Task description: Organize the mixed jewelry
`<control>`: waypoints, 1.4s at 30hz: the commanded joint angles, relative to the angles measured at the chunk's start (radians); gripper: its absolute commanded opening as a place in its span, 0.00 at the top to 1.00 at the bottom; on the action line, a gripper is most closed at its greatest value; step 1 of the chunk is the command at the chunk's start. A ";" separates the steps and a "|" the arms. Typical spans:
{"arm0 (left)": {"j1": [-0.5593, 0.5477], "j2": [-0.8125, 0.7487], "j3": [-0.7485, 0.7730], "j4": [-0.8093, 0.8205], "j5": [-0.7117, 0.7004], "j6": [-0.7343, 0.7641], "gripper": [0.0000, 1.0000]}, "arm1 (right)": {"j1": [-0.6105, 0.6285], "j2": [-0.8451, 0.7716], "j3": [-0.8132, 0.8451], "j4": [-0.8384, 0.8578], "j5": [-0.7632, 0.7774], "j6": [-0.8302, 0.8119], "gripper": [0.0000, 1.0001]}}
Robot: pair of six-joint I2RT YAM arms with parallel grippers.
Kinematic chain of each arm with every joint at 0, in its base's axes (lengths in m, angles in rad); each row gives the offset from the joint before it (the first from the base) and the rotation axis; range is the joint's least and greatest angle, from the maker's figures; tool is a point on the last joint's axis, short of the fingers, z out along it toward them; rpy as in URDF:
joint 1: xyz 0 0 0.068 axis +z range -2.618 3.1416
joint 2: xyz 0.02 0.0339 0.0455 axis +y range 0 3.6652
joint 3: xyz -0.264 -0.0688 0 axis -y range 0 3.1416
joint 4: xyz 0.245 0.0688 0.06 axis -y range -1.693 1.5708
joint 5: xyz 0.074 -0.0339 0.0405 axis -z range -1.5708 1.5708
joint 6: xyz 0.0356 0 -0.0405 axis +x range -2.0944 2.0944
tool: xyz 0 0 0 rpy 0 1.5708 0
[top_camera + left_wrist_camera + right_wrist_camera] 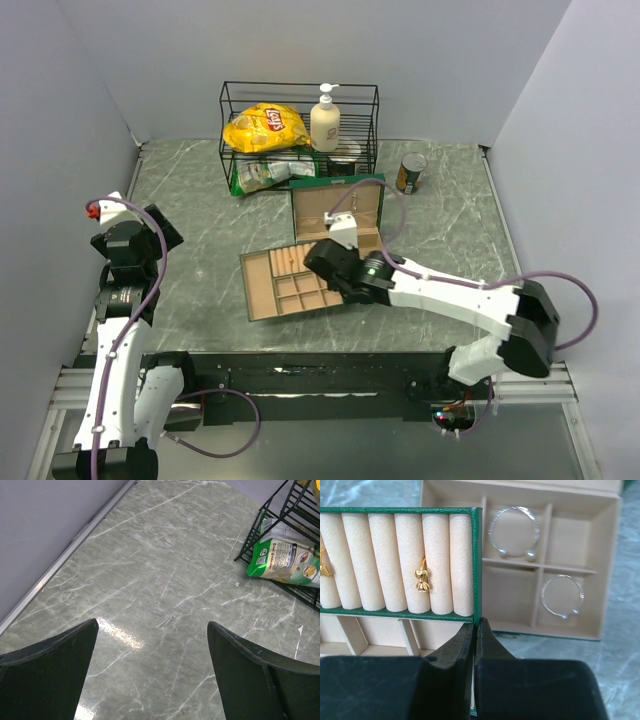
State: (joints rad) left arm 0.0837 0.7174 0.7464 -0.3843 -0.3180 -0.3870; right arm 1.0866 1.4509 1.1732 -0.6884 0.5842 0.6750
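A grey-green marbled table with white veins sits inside pale grey walls on three sides. A black wire rack stands along the far edge, holding a yellow crisp bag, a white pump bottle and a green snack packet. A printed tin can stands near the far right corner.

A green box with tan compartments lies open mid-table. A flat tan compartment tray is held up over its near left side. Bare table runs along the left edge and to the right of the box.

The left gripper hangs spread wide over bare table near the left edge. The right gripper is pressed closed on the tray's edge, beside the cream foam rolls.

A small gold bow ring stands in a slot between rolls, bow outward. Another gold piece shows at the picture's left border.

Beside the rolls, a larger silvery beaded bangle lies flat in one tan cell. A smaller one lies in the cell diagonally nearer. Both gaps face the gripper.
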 commanded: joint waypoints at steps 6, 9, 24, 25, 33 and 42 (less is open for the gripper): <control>0.004 0.027 0.018 0.028 0.108 0.036 0.04 | -0.114 -0.329 -0.168 0.110 0.034 -0.023 1.00; 0.005 0.042 0.019 0.025 0.120 0.037 0.04 | -0.177 -0.385 -0.187 0.092 -0.015 -0.048 1.00; 0.004 0.060 0.016 0.030 0.172 0.051 0.04 | -0.459 -0.471 -0.271 0.090 -0.271 -0.285 1.00; 0.004 0.060 0.018 0.028 0.174 0.051 0.04 | -0.474 -0.462 -0.271 0.090 -0.282 -0.296 1.00; 0.004 0.083 0.021 0.036 0.223 0.053 0.04 | -0.579 -0.463 -0.282 0.104 -0.403 -0.363 1.00; 0.004 0.090 0.018 0.050 0.290 0.060 0.04 | -0.623 -0.423 -0.248 0.047 -0.484 -0.417 1.00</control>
State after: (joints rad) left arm 0.0841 0.8085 0.7464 -0.3782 -0.0734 -0.3477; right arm 0.4789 1.0183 0.8898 -0.6609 0.1543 0.2871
